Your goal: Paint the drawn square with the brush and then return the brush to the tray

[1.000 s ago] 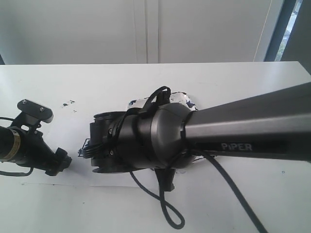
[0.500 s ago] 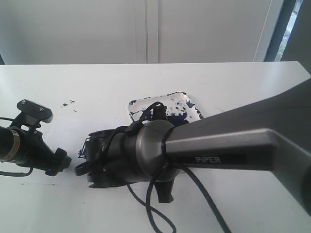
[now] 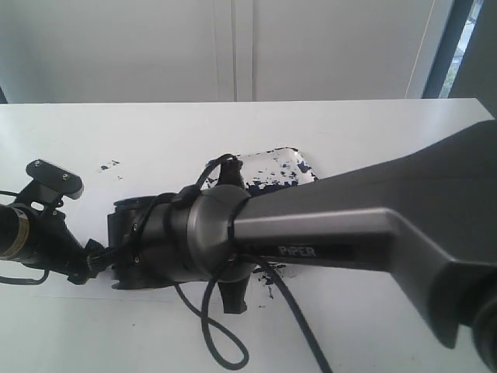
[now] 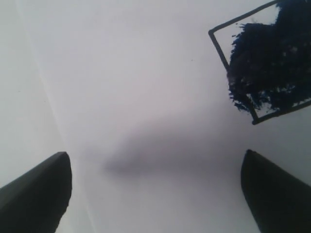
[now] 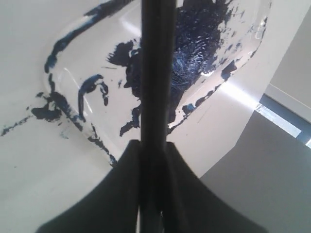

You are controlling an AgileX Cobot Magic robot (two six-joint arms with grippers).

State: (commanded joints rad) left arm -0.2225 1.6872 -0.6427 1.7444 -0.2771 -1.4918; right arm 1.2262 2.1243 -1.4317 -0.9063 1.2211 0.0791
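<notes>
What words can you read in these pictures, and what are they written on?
"PiPER": pale letters on the side of the dark right arm, exterior view.
No other words, numbers or signs show; both wrist views have none.

White table (image 3: 349, 128); dark specks (image 3: 109, 165); pale wall (image 3: 116, 47).

Glossy tray, matt brush
Beyond the right gripper (image 5: 153, 145), the white tray (image 5: 97, 48) shines like glazed plastic, its dark blue paint (image 5: 194, 39) wet-looking; the brush (image 5: 156, 73) between its jaws is smooth matt black.
</notes>
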